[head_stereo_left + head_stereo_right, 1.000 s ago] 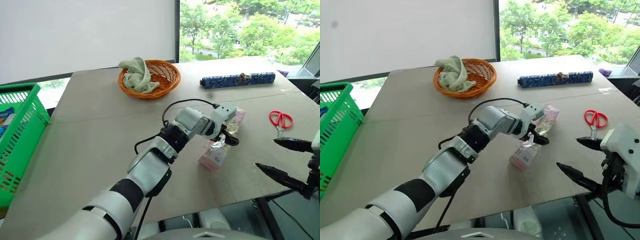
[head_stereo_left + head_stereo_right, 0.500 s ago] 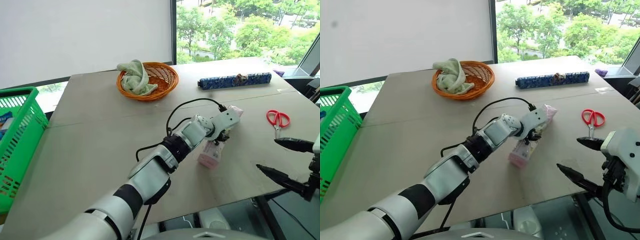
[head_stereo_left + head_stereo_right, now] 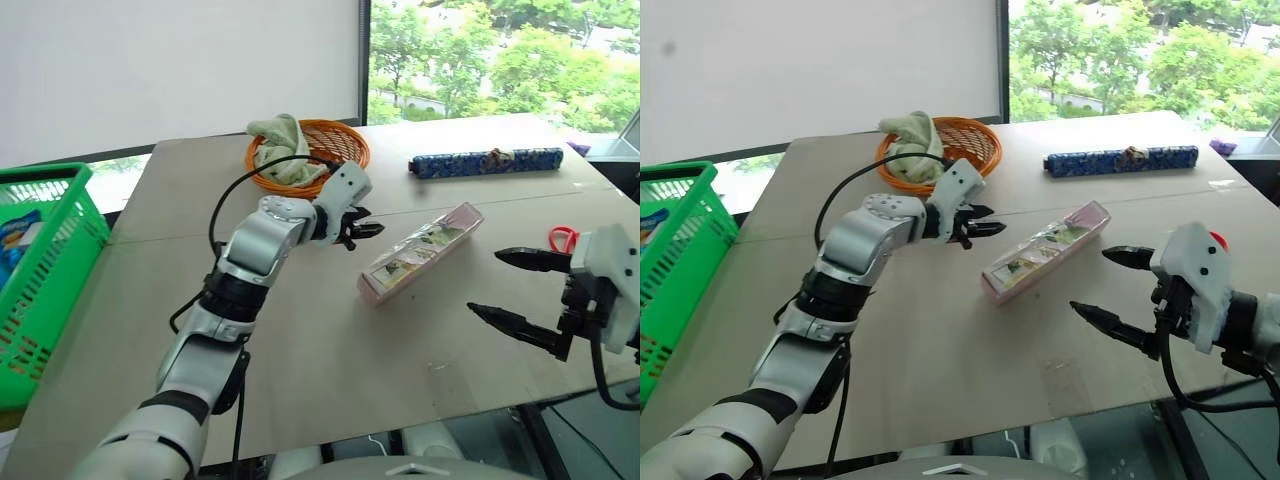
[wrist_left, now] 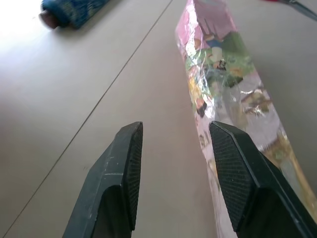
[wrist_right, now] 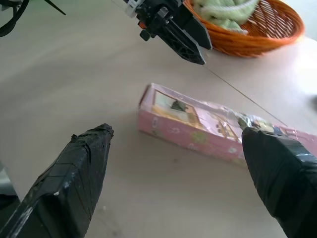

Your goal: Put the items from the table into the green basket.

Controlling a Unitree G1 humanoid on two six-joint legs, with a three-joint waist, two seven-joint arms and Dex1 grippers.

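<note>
Grey-beige rectangular tabletop (image 3: 300, 380) with a seam line across it, set before a white wall and a window onto green trees. Item one: long pink printed box in clear plastic wrapping, lying flat and slantwise on the table just nearer than the seam, touched by neither gripper. Item two: left gripper (image 3: 362, 228), just left of the box and clear of it, raised off the table, black fingers (image 4: 124, 168) drawn in to a narrow gap with nothing between them, tips pointing toward the box. Item three: right gripper (image 3: 485, 283), near the box's right side on the nearer part of the table, fingers (image 5: 84, 163) spread wide, holding nothing. Item four: bright green plastic lattice shopping basket (image 3: 60, 250), well left of the box, past the table's left edge, with a blue-and-white pack (image 3: 15, 235) inside. Item five: round orange wicker basket (image 3: 340, 140), beyond the box and to its left, holding a crumpled pale green cloth (image 3: 285, 135). Item six: long blue patterned roll (image 3: 485, 160), beyond the box and the seam. Item seven: red-handled scissors (image 3: 562, 238), right of the box, partly hidden behind the right arm.
</note>
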